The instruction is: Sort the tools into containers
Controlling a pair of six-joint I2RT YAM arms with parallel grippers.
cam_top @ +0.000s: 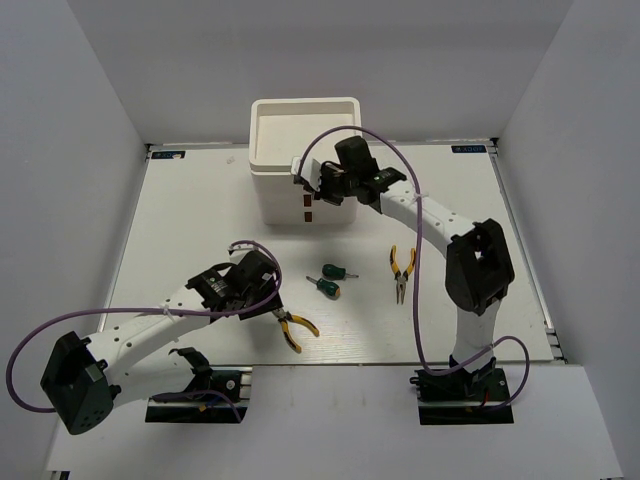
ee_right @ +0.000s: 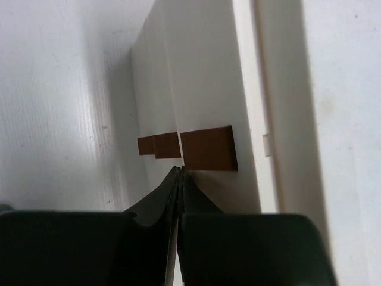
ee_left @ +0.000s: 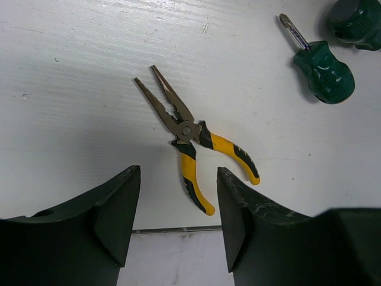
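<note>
The white organizer (cam_top: 300, 150) stands at the back, its tray top showing nothing inside. My right gripper (cam_top: 314, 182) is shut and empty against its front, fingertips (ee_right: 180, 171) right by a brown drawer handle (ee_right: 208, 148). My left gripper (cam_top: 270, 298) is open and hovers over yellow-handled pliers (ee_left: 190, 140), which lie flat on the table with their jaws apart; one handle lies between my fingers (ee_left: 122, 202). These pliers also show in the top view (cam_top: 296, 329). Second pliers (cam_top: 401, 272) lie at the right. The thin long screwdrivers are out of view.
Two stubby green screwdrivers (cam_top: 335, 271) (cam_top: 325, 287) lie side by side mid-table; both show in the left wrist view, one whole (ee_left: 324, 74) and one at the corner (ee_left: 357, 21). The table's front edge (ee_left: 178, 229) is just below the pliers. Two more brown handles (ee_right: 166, 145) sit beside the first.
</note>
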